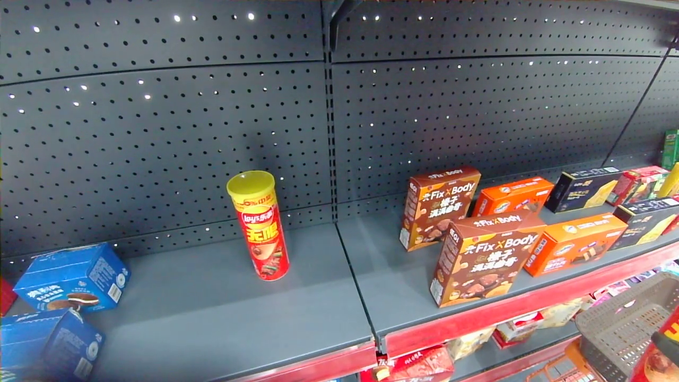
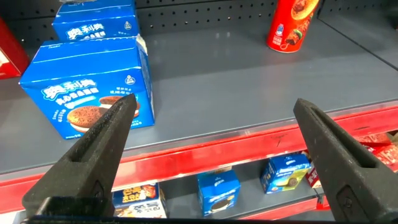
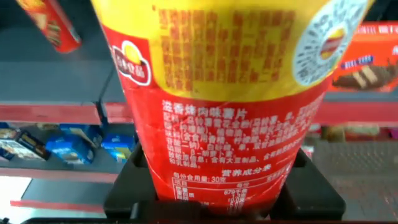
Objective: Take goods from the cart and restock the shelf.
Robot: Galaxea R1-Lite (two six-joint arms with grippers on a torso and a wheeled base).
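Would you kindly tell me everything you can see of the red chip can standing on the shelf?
The chip can is a tall, slim tube, seemingly printed cardboard, red with a yellow band near the top and a food picture low down. A yellow lid closes it. It stands upright on the grey shelf, in front of the perforated back panel. Only the shelf touches it; the blue boxes sit well apart.

Your right gripper is clamped round a red and yellow crisp can. You see a grey shelf with a second can and an orange box on it, and blue boxes under that shelf.
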